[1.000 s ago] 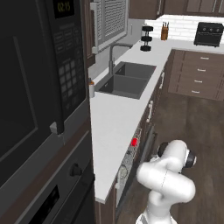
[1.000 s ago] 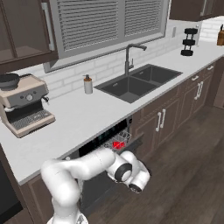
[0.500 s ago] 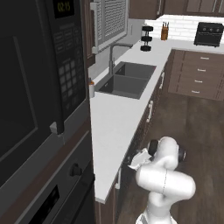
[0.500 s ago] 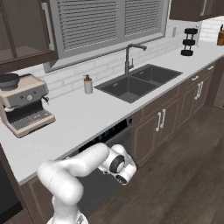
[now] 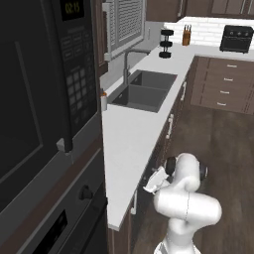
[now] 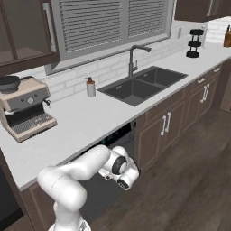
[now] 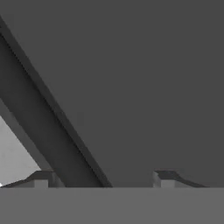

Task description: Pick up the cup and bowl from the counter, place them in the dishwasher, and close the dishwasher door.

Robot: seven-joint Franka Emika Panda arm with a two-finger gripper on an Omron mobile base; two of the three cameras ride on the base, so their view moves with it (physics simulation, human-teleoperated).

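A slatted window blind (image 6: 113, 22) hangs above white tiled wall (image 6: 67, 80). Dark plank floor (image 6: 189, 180) runs beside brown cabinets (image 6: 164, 131). A black oven tower (image 5: 34, 124) stands at the left. An espresso machine (image 6: 25, 113), a soap bottle (image 6: 90, 86) and a tall faucet (image 6: 134, 56) show.

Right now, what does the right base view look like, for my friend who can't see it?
A white robot arm reaches its gripper low against the dark dishwasher under a pale counter. A sink, a small bottle and a coffee machine are up on top.
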